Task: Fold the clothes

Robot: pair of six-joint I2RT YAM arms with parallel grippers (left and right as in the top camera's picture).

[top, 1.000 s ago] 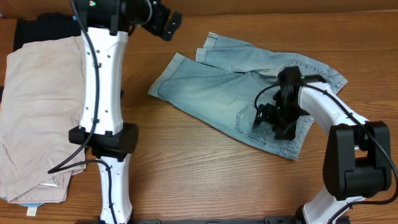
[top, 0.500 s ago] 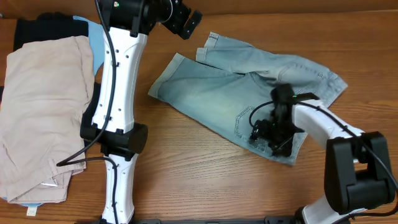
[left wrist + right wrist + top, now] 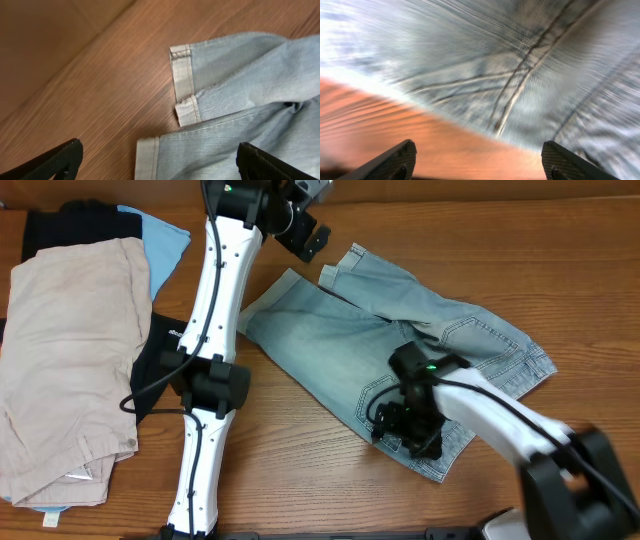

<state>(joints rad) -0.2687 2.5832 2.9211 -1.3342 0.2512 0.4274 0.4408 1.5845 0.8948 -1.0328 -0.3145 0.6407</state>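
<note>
While the denim shorts (image 3: 330,345) lay spread on the wooden surface (image 3: 300,480), a back pocket facing up, the left end effector (image 3: 305,228) hung just past their leg ends, fingers spread wide w/ nothing btwn them. Left wrist view: the cuffs (image 3: 181,70) lay on bare wood ahead of the tips. The right end effector (image 3: 405,425) sat low over the shorts' waist-side edge, by the pocket, fingers apart too. Its wrist view was blurred: denim seams & wood, no cloth pinched. Well left of the shorts: beige trousers (image 3: 65,360), beside a black garment (image 3: 60,225) & a light blue cloth (image 3: 160,235).
</note>
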